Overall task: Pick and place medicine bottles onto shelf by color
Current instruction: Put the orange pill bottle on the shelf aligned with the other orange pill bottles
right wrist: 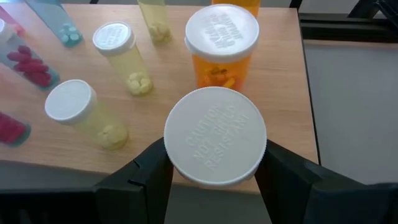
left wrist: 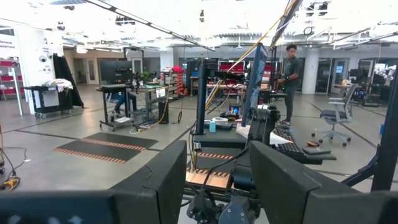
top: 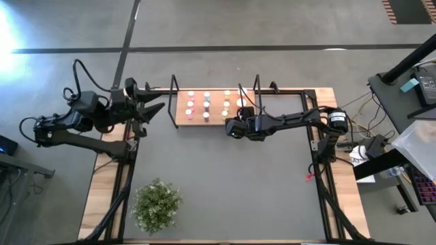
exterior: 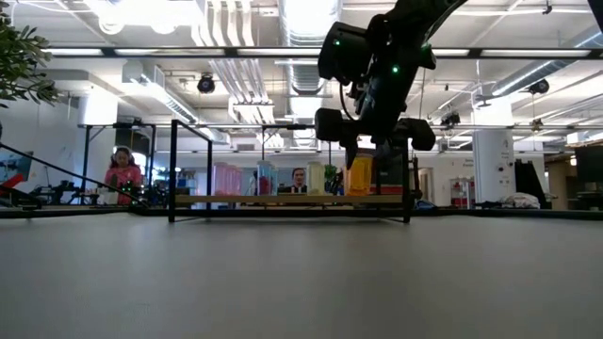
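- We see the dark grey table (top: 225,184) carrying the rest, with a green potted plant (top: 157,205) near its front left corner.
- The shelf (top: 182,117), a light wooden board with black wire frames at its ends, lies at the table's far edge.
- The right gripper (right wrist: 214,171) hangs over the shelf's right end, its fingers (right wrist: 146,177) part open around the white cap of a bottle (right wrist: 215,144); we cannot tell that bottle's body colour.
- The left gripper (top: 155,109) waits just off the shelf's left end, its fingers (left wrist: 158,180) standing apart with nothing between them.
- The medicine bottles (top: 206,106) stand upright in rows on the board.
- Just beyond the one between the right gripper's fingers stands an orange bottle (right wrist: 222,46), with pale yellow ones (right wrist: 84,113) beside it and pink ones (right wrist: 28,62) farther along.
- A person (exterior: 122,174) sits in the room behind the table.
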You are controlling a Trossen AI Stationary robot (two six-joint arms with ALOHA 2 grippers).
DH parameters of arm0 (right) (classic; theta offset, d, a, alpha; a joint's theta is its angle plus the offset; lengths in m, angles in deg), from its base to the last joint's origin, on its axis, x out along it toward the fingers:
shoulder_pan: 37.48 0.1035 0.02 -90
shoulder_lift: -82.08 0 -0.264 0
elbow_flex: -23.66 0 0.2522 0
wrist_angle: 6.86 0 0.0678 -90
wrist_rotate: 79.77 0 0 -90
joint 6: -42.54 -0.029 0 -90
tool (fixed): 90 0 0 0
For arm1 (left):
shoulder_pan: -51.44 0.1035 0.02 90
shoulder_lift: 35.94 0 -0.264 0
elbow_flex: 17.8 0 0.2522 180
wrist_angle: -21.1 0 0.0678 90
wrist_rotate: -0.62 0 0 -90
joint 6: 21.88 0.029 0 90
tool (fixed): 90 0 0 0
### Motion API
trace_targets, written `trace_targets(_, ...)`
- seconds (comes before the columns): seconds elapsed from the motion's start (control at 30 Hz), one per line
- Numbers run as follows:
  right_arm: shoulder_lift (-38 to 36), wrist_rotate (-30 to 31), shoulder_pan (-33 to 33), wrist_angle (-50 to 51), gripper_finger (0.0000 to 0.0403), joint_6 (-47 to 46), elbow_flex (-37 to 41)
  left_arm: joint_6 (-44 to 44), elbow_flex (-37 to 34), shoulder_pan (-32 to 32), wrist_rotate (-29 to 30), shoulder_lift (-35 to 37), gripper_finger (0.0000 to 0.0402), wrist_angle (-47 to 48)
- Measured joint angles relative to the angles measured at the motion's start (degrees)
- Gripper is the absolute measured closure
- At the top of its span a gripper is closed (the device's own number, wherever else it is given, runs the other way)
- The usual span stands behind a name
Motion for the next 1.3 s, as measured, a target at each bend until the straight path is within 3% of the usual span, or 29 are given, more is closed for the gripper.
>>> trace_targets(0.73, 0.00, 0.17, -0.15, -0.44, 0.0205, 1.53, 0.00, -0.17, 0.00, 0.00, -0.01, -0.02, 0.0242, 0.00)
trace_targets(1.3, -0.80, -1.23, -0.15, -0.45, 0.0107, 2.19, 0.02, -0.14, 0.00, 0.00, 0.00, -0.02, 0.0242, 0.00)
